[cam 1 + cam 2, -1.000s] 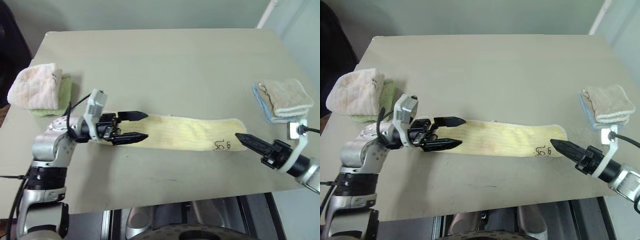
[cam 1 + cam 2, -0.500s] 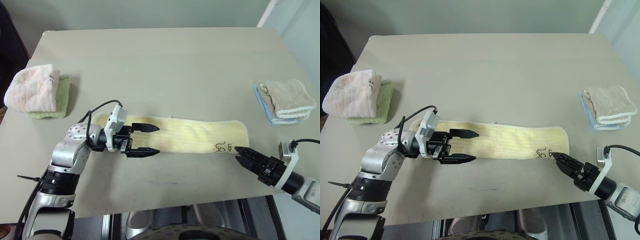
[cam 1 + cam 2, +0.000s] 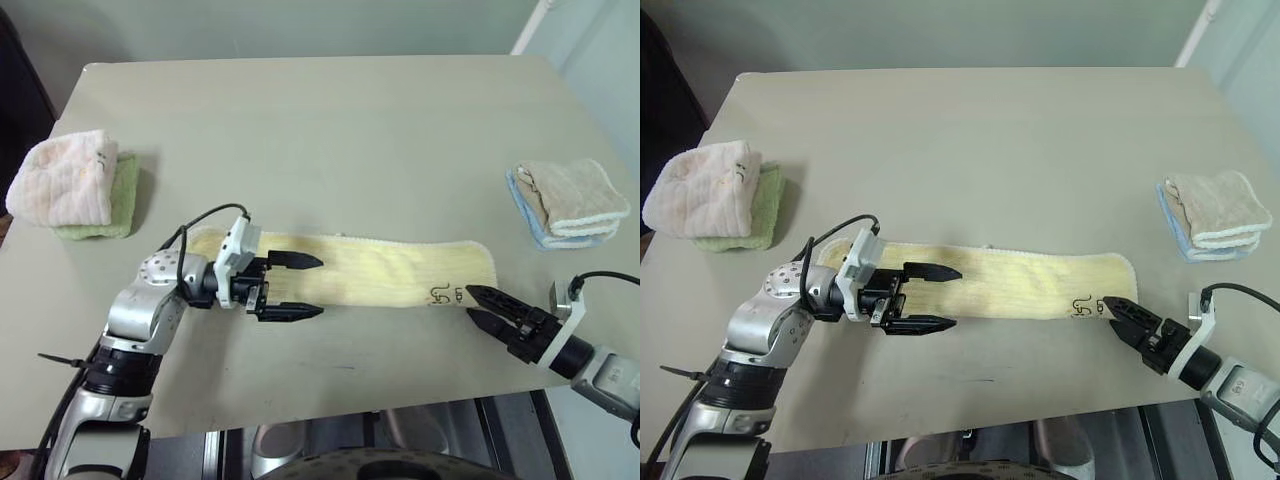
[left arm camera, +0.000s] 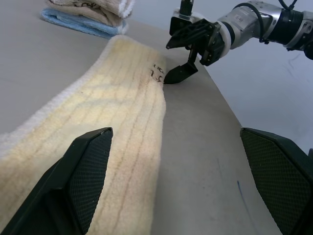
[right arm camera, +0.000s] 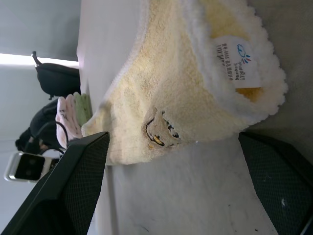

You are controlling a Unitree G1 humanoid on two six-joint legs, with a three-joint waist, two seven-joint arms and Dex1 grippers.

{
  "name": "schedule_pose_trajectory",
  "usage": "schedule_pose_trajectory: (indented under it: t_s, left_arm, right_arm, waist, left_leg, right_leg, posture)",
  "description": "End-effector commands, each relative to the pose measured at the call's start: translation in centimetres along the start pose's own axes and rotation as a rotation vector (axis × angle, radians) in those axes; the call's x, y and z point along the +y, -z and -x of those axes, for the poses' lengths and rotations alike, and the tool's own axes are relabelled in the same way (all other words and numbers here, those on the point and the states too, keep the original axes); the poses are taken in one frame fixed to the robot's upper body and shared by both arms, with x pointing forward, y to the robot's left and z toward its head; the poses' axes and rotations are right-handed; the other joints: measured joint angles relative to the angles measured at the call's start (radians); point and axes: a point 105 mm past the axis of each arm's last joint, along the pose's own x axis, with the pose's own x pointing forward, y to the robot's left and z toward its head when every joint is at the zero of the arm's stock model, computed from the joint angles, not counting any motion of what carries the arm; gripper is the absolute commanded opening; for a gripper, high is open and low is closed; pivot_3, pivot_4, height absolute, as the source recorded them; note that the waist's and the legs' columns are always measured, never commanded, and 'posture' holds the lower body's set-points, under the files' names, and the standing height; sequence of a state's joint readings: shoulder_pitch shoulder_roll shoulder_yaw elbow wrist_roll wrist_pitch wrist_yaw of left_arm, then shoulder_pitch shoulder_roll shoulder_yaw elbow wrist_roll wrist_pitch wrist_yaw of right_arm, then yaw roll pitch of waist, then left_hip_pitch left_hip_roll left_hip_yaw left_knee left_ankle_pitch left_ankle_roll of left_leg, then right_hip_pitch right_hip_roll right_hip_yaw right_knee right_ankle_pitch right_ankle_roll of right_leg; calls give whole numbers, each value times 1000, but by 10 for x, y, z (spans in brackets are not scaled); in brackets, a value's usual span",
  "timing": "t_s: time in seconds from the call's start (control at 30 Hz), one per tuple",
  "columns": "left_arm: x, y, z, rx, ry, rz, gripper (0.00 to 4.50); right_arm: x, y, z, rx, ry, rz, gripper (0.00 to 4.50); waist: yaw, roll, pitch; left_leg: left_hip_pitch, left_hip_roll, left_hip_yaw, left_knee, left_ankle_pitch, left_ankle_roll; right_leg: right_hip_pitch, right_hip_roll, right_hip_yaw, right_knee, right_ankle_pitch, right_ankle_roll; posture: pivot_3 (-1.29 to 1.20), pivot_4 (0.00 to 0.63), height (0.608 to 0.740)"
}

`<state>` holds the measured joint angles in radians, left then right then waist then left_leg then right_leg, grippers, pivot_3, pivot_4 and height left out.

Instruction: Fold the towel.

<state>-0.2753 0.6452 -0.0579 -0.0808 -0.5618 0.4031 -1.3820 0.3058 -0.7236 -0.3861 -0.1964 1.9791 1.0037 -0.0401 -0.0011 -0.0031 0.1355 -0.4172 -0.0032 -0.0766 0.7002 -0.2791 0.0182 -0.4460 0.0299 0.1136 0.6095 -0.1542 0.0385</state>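
Beige table (image 3: 330,120); towel (image 3: 370,268) centre frame, pale yellow strip, flat, dark marks at right end. Left gripper (image 3: 300,286) and right gripper (image 3: 478,305) open wide, empty. Right wrist view adds white label (image 5: 234,61).

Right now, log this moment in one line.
towel: flat, folded lengthwise | left gripper: open, over left end | right gripper: open, at marked end
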Motion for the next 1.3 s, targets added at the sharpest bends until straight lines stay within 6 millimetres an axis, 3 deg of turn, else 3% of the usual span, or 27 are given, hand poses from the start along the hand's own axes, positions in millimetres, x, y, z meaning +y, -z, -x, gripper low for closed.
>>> schedule_pose_trajectory:
  t_s: [0.03, 0.2, 0.3, 0.53, 0.67, 0.93, 1.2, 1.3]
  left_arm:
    - [-3, -8, -1, -7, 5, -47, 4500]
    - [-1, -8, -2, -12, 1, -52, 4500]
    - [1, -8, -1, -8, -1, -56, 4500]
    - [4, -7, 0, -2, -1, -65, 4500]
    - [5, -6, 0, -1, 1, -67, 4500]
    - [12, -5, -3, -3, 5, -83, 4500]
    - [16, -7, -8, -29, 1, -97, 4500]
    - [17, -11, -10, -38, -2, -105, 4500]
  right_arm:
    - [-13, -21, 5, -96, 80, -21, 4475]
    - [-16, -27, 2, -119, 97, -35, 4475]
    - [-17, -26, 1, -122, 109, -40, 3864]
    - [-21, -23, 1, -121, 119, -48, 1485]
    - [-20, -28, 1, -162, 107, -62, 42]
    - [-13, -29, 9, -203, 83, -47, 42]
    - [34, -49, 20, -253, -45, 147, 42]
    - [59, -42, 17, -185, -91, 320, 42]
  waist:
    - [0, 0, 0]
    - [0, -2, -1]
    - [0, -3, -2]
    - [2, -1, -3]
    - [2, -2, -5]
    - [0, -3, -6]
    - [3, 2, -6]
    - [3, 3, -6]
  left_leg:
    - [0, 0, 0, 0, 0, 0]
    - [2, -1, 0, 1, 1, 2]
    - [2, -1, 0, 1, 1, 2]
    - [0, -1, -1, 0, 0, 1]
    - [-1, -1, -1, -1, -3, 0]
    - [-1, -1, 1, 1, -6, 2]
    - [-2, -1, 1, 0, -6, 2]
    - [-2, -1, 1, 0, -6, 2]
  right_leg:
    - [1, 0, 0, 0, 0, 0]
    - [3, -1, 0, -1, 1, 0]
    - [3, -1, 0, -1, 1, 0]
    - [1, -1, 0, 0, 1, 0]
    - [-1, -1, 0, 0, 2, -8]
    - [0, -2, 1, -2, 2, -6]
    - [-1, -2, 1, -1, 0, -7]
    - [-1, -2, 1, -1, 0, -7]
  posture:
    - [0, 150, 740]
    - [0, 150, 740]
    - [0, 150, 740]
    - [0, 150, 740]
    - [0, 150, 740]
    - [0, 150, 740]
    - [0, 150, 740]
    - [0, 150, 740]
